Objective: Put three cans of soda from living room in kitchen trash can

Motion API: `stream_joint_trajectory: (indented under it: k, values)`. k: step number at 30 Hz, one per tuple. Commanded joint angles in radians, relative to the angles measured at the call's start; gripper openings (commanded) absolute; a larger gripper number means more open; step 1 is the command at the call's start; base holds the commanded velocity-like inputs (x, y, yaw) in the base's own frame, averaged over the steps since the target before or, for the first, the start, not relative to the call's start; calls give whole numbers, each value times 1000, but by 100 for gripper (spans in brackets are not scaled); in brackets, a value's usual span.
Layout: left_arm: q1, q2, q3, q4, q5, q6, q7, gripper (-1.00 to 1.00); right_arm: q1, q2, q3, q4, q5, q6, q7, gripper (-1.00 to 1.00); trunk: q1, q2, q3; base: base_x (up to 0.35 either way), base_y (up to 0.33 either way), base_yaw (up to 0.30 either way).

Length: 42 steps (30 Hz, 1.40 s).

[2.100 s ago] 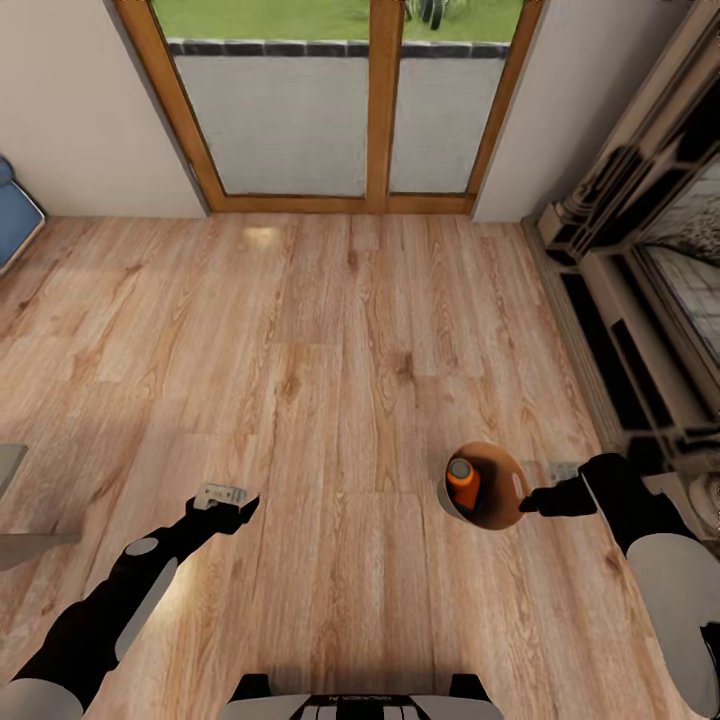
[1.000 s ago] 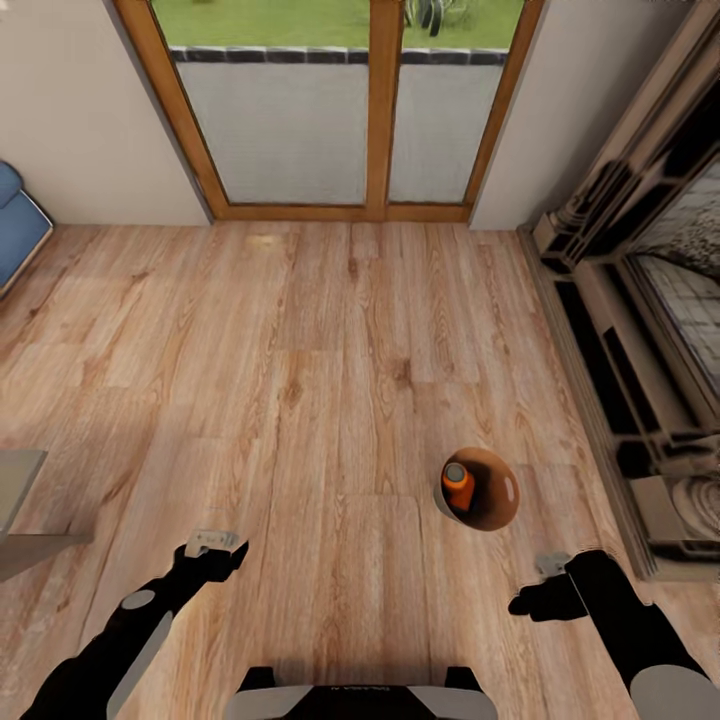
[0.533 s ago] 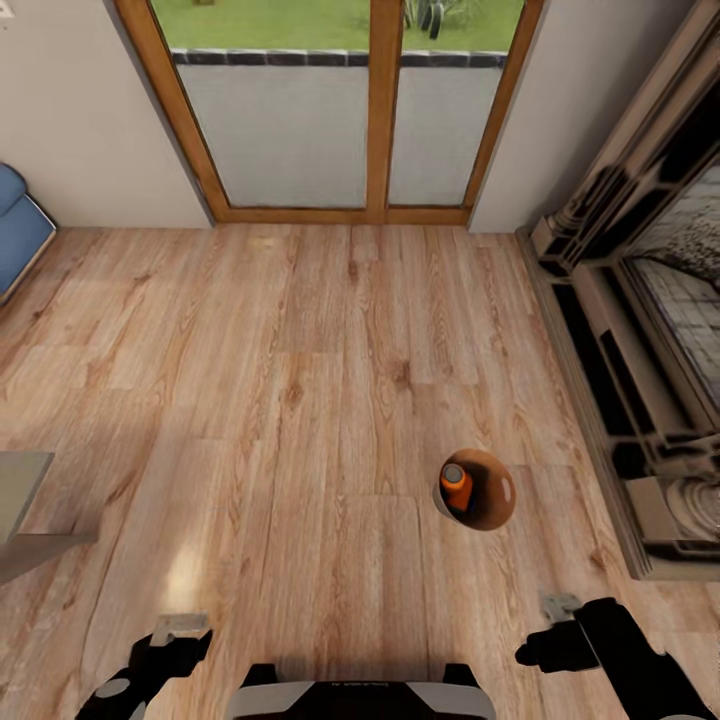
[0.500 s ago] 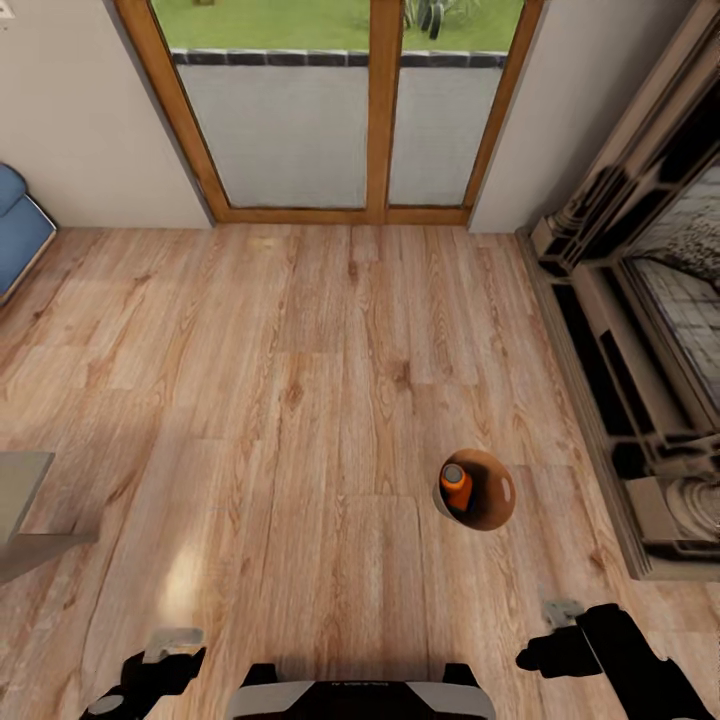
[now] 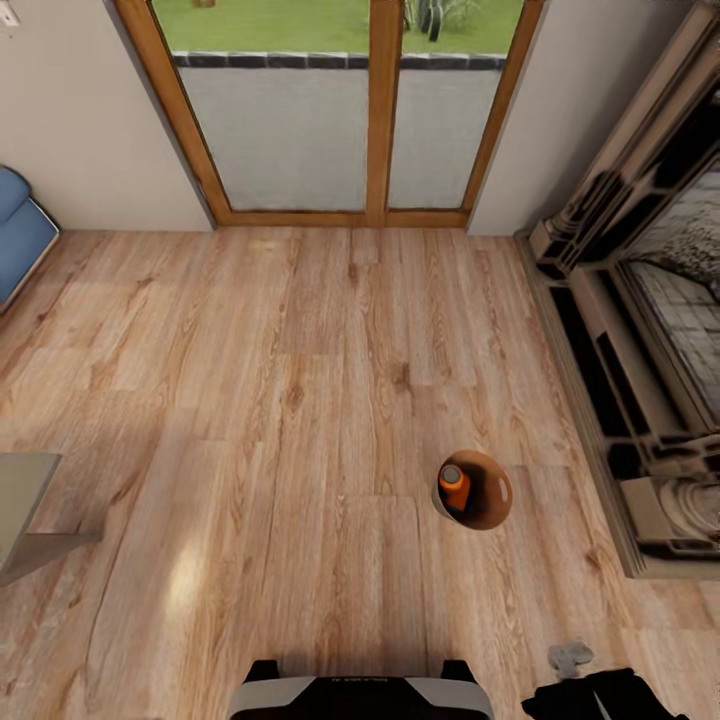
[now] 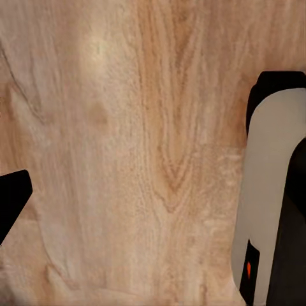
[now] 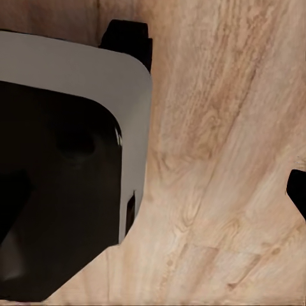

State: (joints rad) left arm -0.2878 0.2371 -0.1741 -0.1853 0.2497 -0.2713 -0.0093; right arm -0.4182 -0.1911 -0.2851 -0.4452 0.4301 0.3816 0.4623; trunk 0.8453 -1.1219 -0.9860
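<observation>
The trash can (image 5: pixel 488 497), a small round bucket with a coppery brown inside, stands on the wood floor in the living room, right of centre in the head view. One orange can of soda (image 5: pixel 453 487) with a grey top stands upright inside it, against the left wall. My right gripper (image 5: pixel 540 697) is low at the frame's bottom right, well short of the bucket and apart from it. In the right wrist view one dark fingertip (image 7: pixel 297 191) shows at the frame's edge over bare floor. A left fingertip (image 6: pixel 11 201) likewise sits at the edge of the left wrist view, nothing held.
Wood-framed glass doors (image 5: pixel 370 110) close the far wall. The stone fireplace (image 5: pixel 640 330) runs along the right. A blue sofa corner (image 5: pixel 15 235) sits at far left, a grey low table's corner (image 5: pixel 25 500) at near left. My base (image 5: pixel 360 697) shows at the bottom.
Both arms have drawn back toward my body; the left one has left the head view, the right one has sunk to the bottom corner. The bucket and can stayed put.
</observation>
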Motion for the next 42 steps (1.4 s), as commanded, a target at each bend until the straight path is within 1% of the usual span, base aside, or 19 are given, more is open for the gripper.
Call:
stream_joint_trajectory:
  k: [1, 3, 4, 7, 10, 11, 12, 15, 17, 18, 21, 22, 23, 28, 31, 33, 35, 38, 42]
  values:
    - [0, 0, -1, 5, -1, -9, 0, 100, 0, -1, -8, 28, 0, -17, -9, 100, -4, 7, 3, 0, 0, 0]
    - [2, 0, -2, 19, -2, -29, -1, 100, 1, -4, -33, 119, 0, -94, -44, 100, -12, 21, 10, 0, 0, 0]
    - [8, 0, -3, 57, -2, -45, -1, 100, 2, -11, -55, 278, 2, -267, -95, 100, -15, 28, 13, 0, 0, 0]
    - [11, 0, -3, 75, -2, -49, -1, 100, 5, -18, -60, 350, 2, -324, -108, 100, -27, 49, 22, 0, 0, 0]
    - [16, 0, -4, 92, -2, -51, -1, 100, 26, -23, -63, 393, 1, -357, -115, 100, -38, 70, 31, 0, 0, 0]
    - [18, 0, -4, 96, -2, -51, -1, 100, 36, -23, -63, 402, 1, -366, -116, 100, -42, 77, 35, 0, 0, 0]
    - [23, 0, -4, 104, -3, -52, -1, 100, 70, -23, -64, 422, 1, -408, -119, 100, -46, 84, 38, 0, 0, 0]
    - [34, 0, -4, 109, -3, -52, -1, 100, 112, -21, -66, 444, 0, -472, -121, 100, -58, 105, 47, 0, 0, 0]
    - [42, -1, -5, 111, -3, -52, -1, 100, 128, -21, -66, 456, 0, -494, -122, 100, -65, 119, 53, 0, 0, 0]
    - [55, -8, -21, 122, -6, -52, -1, 100, 148, -22, -67, 470, -1, -517, -123, 100, -69, 126, 57, 0, 0, 0]
    - [75, -15, -42, 134, -14, -52, -1, 100, 169, -23, -69, 478, -15, -529, -123, 100, -81, 147, 66, 0, 0, 0]
    - [85, -17, -47, 136, -16, -52, -1, 100, 177, -23, -70, 479, -26, -531, -123, 100, -84, 154, 69, 0, 0, 0]
    - [123, -19, -57, 140, -19, -62, 0, 100, 199, -22, -71, 482, -66, -546, -123, 100, -88, 161, 72, 0, 0, 0]
    - [170, -23, -65, 146, -24, -94, 1, 100, 237, -23, -73, 484, -108, -593, -123, 100, -107, 196, 88, 0, 0, 0]
    - [182, -29, -71, 148, -37, -99, 4, 100, 257, -25, -74, 485, -116, -603, -123, 100, -119, 217, 97, 0, 0, 0]
    - [201, -41, -79, 150, -68, -103, 6, 100, 278, -26, -75, 485, -121, -613, -123, 100, -127, 231, 104, 0, 0, 0]
    - [211, -44, -81, 151, -80, -104, 7, 100, 285, -29, -76, 485, -123, -620, -124, 100, -134, 245, 110, 0, 0, 0]
    - [223, -48, -84, 151, -92, -104, 7, 100, 295, -40, -83, 485, -125, -637, -124, 100, -146, 266, 119, 0, 0, 0]
    - [228, -53, -84, 151, -97, -104, 8, 100, 300, -49, -88, 485, -129, -650, -124, 100, -161, 294, 132, 0, 0, 0]
